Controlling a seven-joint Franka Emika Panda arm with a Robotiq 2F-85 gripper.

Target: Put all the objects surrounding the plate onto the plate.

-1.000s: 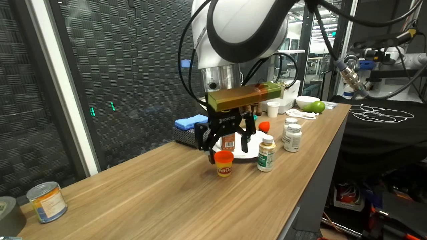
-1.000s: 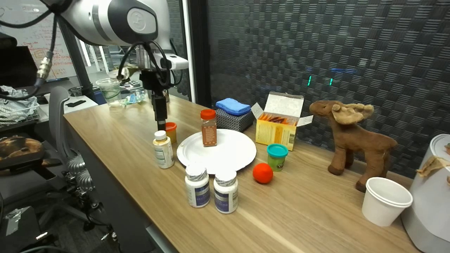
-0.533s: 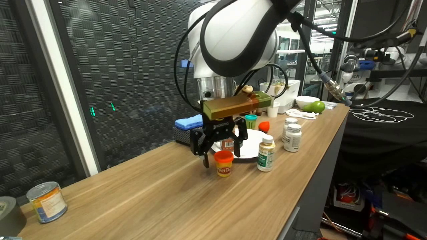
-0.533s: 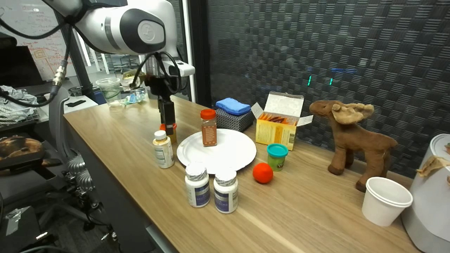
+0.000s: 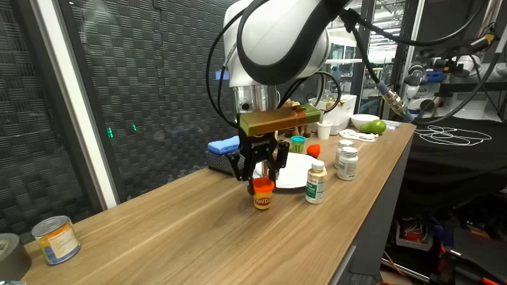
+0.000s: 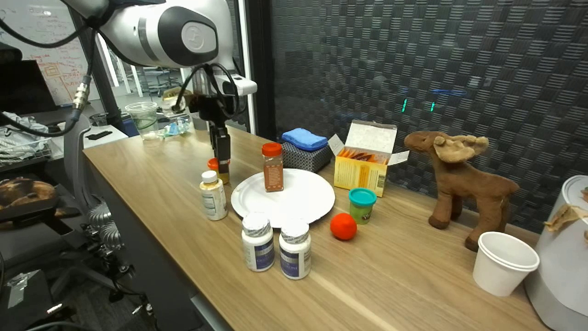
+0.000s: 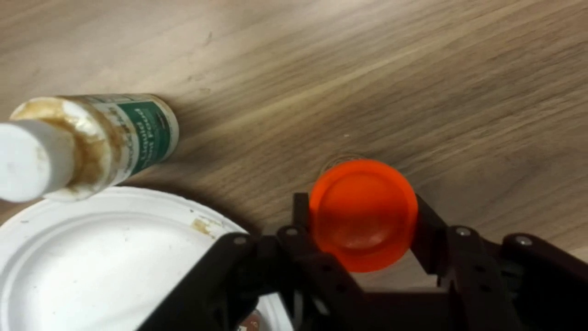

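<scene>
My gripper (image 7: 363, 215) is shut on the orange-lidded yellow tub (image 5: 262, 199), with a finger against each side of its lid in the wrist view. Whether the tub's base touches the table, I cannot tell. Just beside it lies the white plate (image 6: 305, 204), bearing a red-capped spice jar (image 6: 274, 174). Around the plate stand a green-labelled bottle (image 5: 315, 186), a white bottle (image 6: 258, 246) with a second white bottle (image 6: 295, 255) beside it, a red ball (image 6: 343, 226) and a teal-lidded green tub (image 6: 362, 208).
Behind the plate are a dark box (image 6: 305, 158) topped by a blue cloth (image 6: 304, 139), and an open yellow box (image 6: 360, 172). Farther along come a plush moose (image 6: 473, 184) and white cups (image 6: 503, 266). A tin can (image 5: 56, 240) stands at the table's opposite end.
The gripper came down around the orange-lidded tub, and its fingers have closed in on it. The tub has shifted slightly, to the left in an exterior view.
</scene>
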